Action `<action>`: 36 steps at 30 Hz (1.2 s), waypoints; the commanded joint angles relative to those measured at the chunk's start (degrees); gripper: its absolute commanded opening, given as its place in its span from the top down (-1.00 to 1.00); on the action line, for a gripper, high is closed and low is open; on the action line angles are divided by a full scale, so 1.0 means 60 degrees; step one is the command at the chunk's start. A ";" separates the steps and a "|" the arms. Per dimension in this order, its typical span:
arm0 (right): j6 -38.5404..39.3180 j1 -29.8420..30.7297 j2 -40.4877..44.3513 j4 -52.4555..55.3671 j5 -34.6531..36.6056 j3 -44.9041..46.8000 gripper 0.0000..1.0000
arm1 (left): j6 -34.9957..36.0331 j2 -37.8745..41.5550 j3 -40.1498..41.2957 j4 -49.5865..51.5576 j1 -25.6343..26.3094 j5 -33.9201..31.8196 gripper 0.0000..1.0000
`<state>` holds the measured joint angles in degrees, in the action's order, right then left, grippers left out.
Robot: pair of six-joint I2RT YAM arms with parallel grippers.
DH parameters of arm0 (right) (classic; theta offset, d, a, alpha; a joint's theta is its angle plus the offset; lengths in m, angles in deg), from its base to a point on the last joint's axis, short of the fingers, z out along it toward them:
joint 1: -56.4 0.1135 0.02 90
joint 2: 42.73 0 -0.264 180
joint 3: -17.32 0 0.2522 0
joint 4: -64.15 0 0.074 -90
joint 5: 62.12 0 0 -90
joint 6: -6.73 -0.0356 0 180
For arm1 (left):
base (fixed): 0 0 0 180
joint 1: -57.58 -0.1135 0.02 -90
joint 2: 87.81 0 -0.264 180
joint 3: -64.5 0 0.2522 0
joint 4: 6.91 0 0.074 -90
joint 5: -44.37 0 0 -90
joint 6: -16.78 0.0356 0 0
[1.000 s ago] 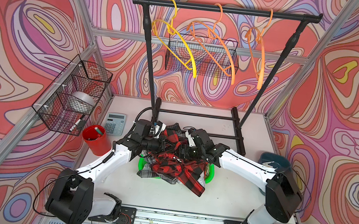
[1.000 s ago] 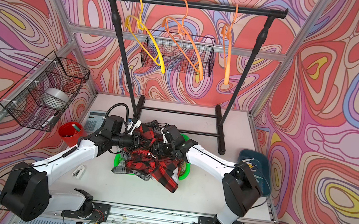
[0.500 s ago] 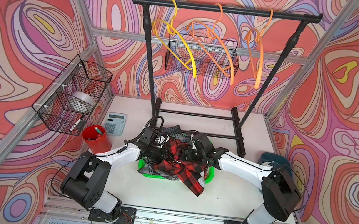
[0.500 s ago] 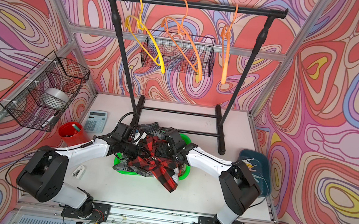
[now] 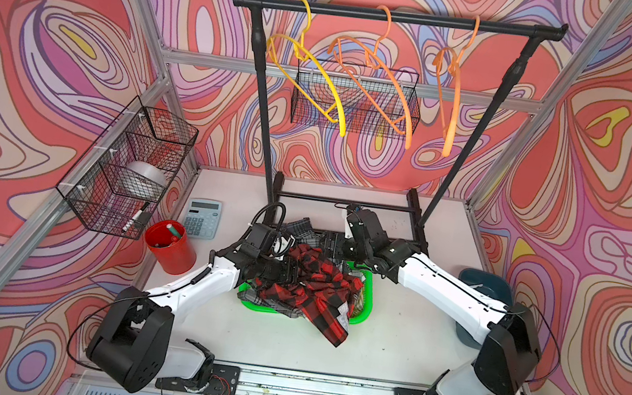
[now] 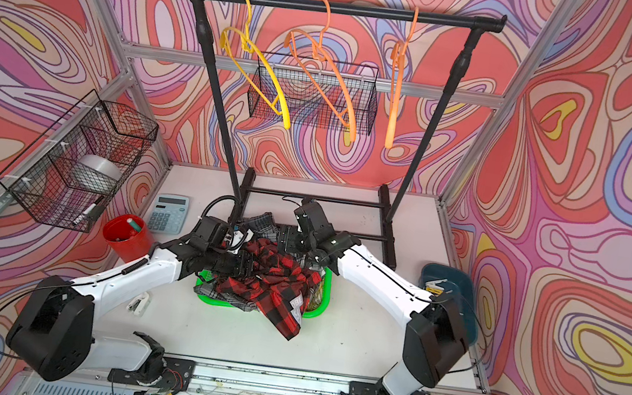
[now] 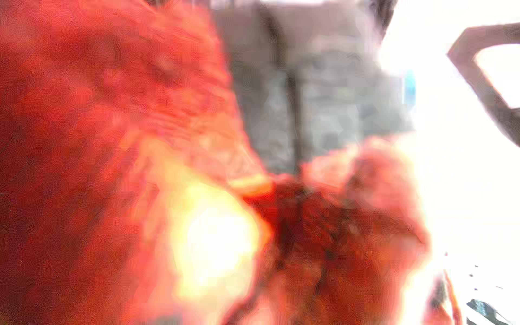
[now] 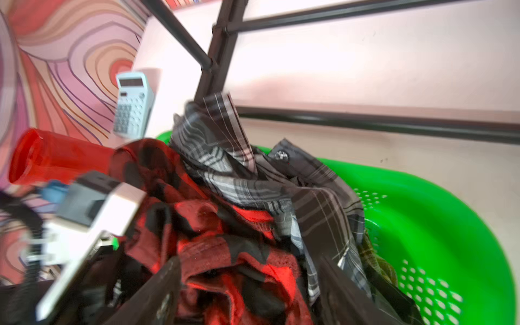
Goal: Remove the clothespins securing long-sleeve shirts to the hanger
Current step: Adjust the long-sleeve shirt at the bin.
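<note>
Three plaid shirts lie heaped in a green basket [image 5: 370, 294]. The red-black one [image 5: 314, 286] [image 8: 213, 225] is on top, and one end hangs over the front rim. The grey one [image 8: 225, 157] lies behind it, and a bit of the yellow-black one [image 8: 374, 259] shows beside it. My left gripper [image 5: 286, 274] is pressed into the red shirt, and its wrist view is a red blur that hides the jaws. My right gripper [image 8: 247, 292] hovers open over the red cloth at the back of the pile [image 5: 330, 244]. The hangers [image 5: 322, 82] [image 5: 388, 91] [image 5: 451, 100] hang bare. The clothespins are out of view.
The black rack [image 5: 394, 14] stands behind the basket, with its foot bars close to my right wrist. A red cup [image 5: 169, 247] and a calculator [image 5: 202, 218] are on the left. Wire baskets [image 5: 129, 168] hang on the left and back walls. A blue tray [image 6: 449, 284] is at the right.
The red shirt has dropped from between both grippers onto the pile in the basket. My left arm swung in lower over it, and my right gripper drew back toward the rack.
</note>
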<state>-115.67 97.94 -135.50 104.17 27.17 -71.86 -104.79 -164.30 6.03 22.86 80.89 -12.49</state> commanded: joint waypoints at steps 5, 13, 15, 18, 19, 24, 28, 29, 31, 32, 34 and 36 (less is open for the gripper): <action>-0.0370 0.0418 -0.1050 0.0070 -0.0074 0.0104 -0.54 | -0.0208 0.0161 -0.0207 0.0879 -0.0077 -0.0826 -0.48; -0.0892 0.0369 -0.1735 -0.0055 0.0315 0.0656 -0.56 | -0.0064 0.1520 -0.1007 0.1036 -0.0097 -0.1470 -0.76; -0.0967 0.0344 -0.1706 -0.0139 0.0321 0.0729 -0.57 | 0.0101 0.2140 -0.1235 0.1055 -0.0104 -0.1808 -0.83; -0.0957 0.0184 -0.1619 -0.0180 0.0394 0.0763 -0.58 | 0.0406 0.3127 -0.1363 0.0865 -0.0105 -0.2567 -0.96; -0.0923 0.0115 -0.1603 -0.0158 0.0384 0.0748 -0.59 | 0.0519 0.3446 -0.1399 0.0848 -0.0118 -0.2893 -1.00; -0.0618 -0.0082 -0.1023 -0.0104 0.0593 0.0656 -0.61 | 0.0923 0.4718 -0.1502 0.0937 -0.0182 -0.4454 -1.00; 0.0086 -0.0126 -0.0300 0.0168 0.1004 0.0268 -0.69 | 0.1646 0.5735 -0.1233 0.0487 -0.0200 -0.5759 -1.00; 0.0290 -0.0126 -0.0098 0.0226 0.1101 0.0145 -0.73 | 0.1889 0.5965 -0.1065 0.0288 -0.0208 -0.6281 -1.00; 0.0783 -0.0141 0.0293 0.0279 0.1332 -0.0103 -0.81 | 0.2400 0.6316 -0.0773 -0.0073 -0.0306 -0.6998 -1.00; 0.1023 -0.0176 0.0522 0.0324 0.1475 -0.0211 -0.90 | 0.2705 0.6470 -0.0611 -0.0520 -0.0377 -0.7355 -1.00; 0.1545 -0.0373 0.0952 0.0202 0.1556 -0.0276 -0.97 | 0.3270 0.6674 -0.0232 -0.1139 -0.0559 -0.7834 -0.99; 0.2119 -0.0700 0.1410 -0.0130 0.1555 -0.0069 -0.97 | 0.3677 0.6767 0.0121 -0.1740 -0.0857 -0.8053 -1.00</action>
<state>-109.59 95.93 -130.49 104.72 33.86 -71.84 -89.54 -123.88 4.04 19.29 77.48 -53.86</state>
